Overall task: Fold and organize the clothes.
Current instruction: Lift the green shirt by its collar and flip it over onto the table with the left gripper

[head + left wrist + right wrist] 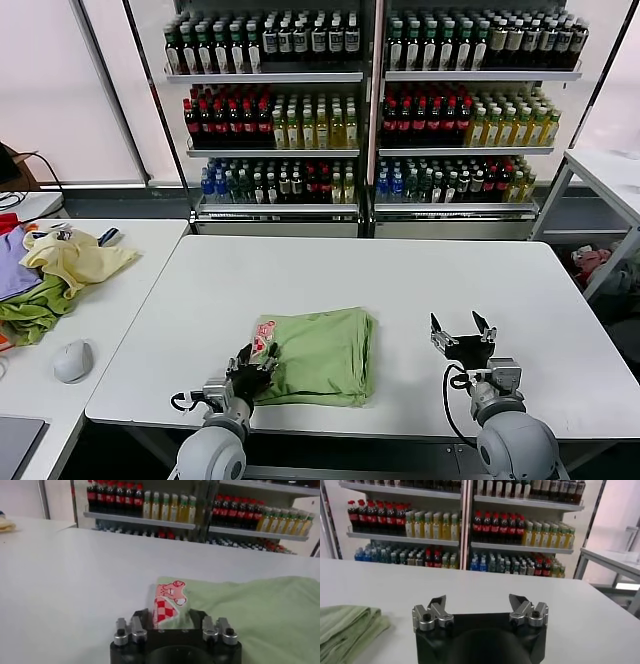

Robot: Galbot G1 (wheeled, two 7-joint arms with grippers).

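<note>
The polo shirt (318,356) lies folded on the counter (420,280), near its front edge. Our left gripper (255,362) is at the shirt's near left corner, beside the red-and-white graphic (169,600). We should take every layer of the fold, not only the top one. Its jaws touch the cloth but do not pinch it yet. Our right gripper (463,334) waits with its jaws spread wide, holding nothing.

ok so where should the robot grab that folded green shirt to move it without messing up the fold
Probably the near left corner of the green shirt, by the red-and-white print, coming in low from the robot's side. The layers stack up there into an edge that sits off the table, and the left claw is already at it. The right claw waits open, apart from the shirt.
</note>
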